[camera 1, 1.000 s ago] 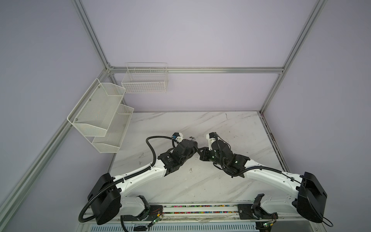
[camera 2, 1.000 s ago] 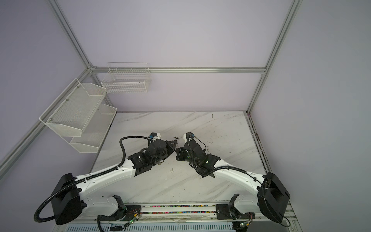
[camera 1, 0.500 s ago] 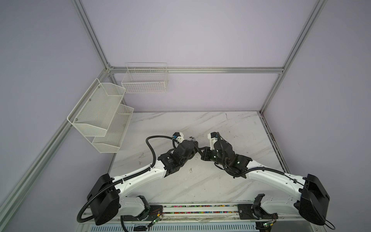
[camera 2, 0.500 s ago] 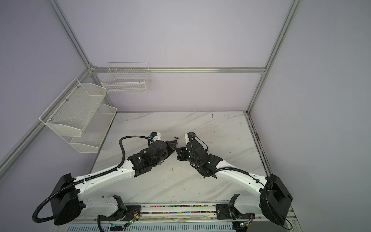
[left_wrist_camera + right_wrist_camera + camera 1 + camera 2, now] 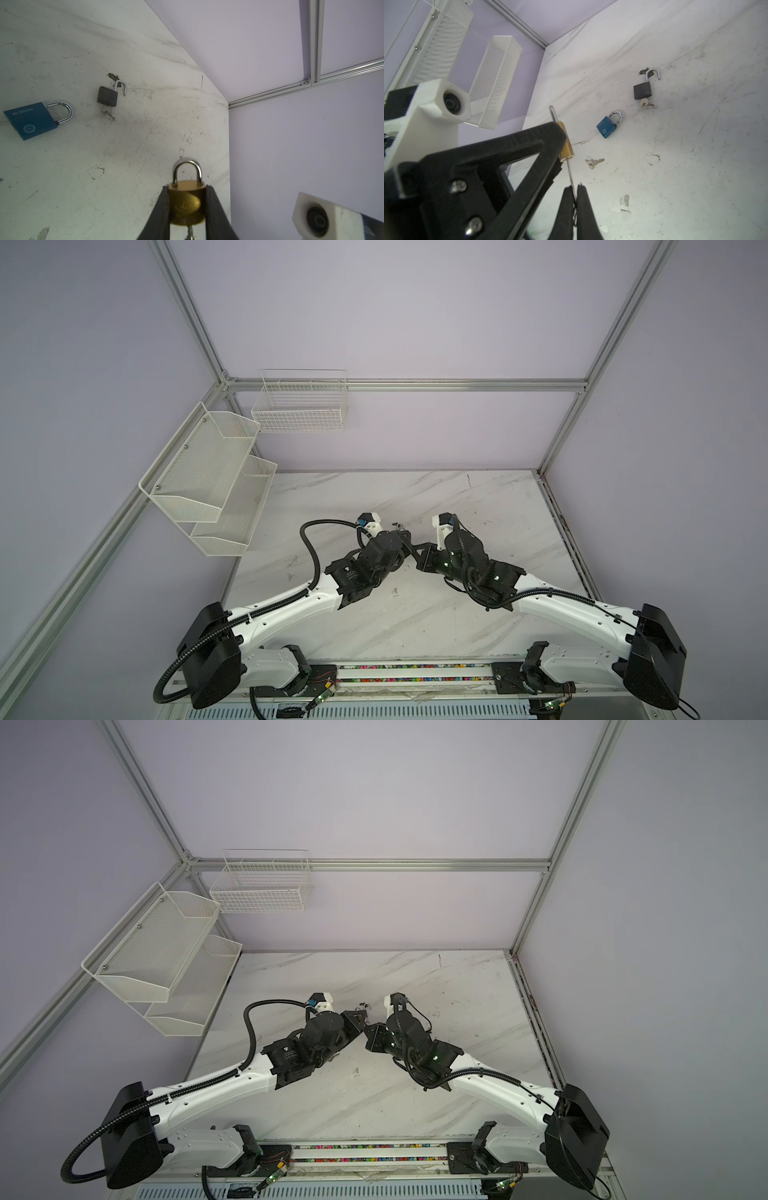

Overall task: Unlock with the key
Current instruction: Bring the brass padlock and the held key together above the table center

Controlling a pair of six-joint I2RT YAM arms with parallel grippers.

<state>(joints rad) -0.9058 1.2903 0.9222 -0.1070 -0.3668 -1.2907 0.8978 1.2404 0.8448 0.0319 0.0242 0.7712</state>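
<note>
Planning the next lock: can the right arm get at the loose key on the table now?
Probably not yet: the right gripper is shut on the inserted key in the brass padlock. The loose key lies uncovered on the table.

Both arms same build. Left arm (image 5: 282, 610) and right arm (image 5: 557, 605): glossy white link shells, black joint housings. Big rounded black shoulder covers (image 5: 214, 657) at the base ends. Black corrugated conduit (image 5: 311, 547) runs along the left arm; thinner black cables (image 5: 478, 593) bundle on the right arm. Small green LEDs (image 5: 446, 564) on the right arm's black joints. Wrist camera (image 5: 450, 102): white printed block, round black lens. Left tool (image 5: 188, 188): matte black fingers (image 5: 508, 149), open triangular frame, ribbed edges, two silver screws (image 5: 459, 186) at the root. Right tool (image 5: 574, 189): same black, narrow tapered tips.
</note>
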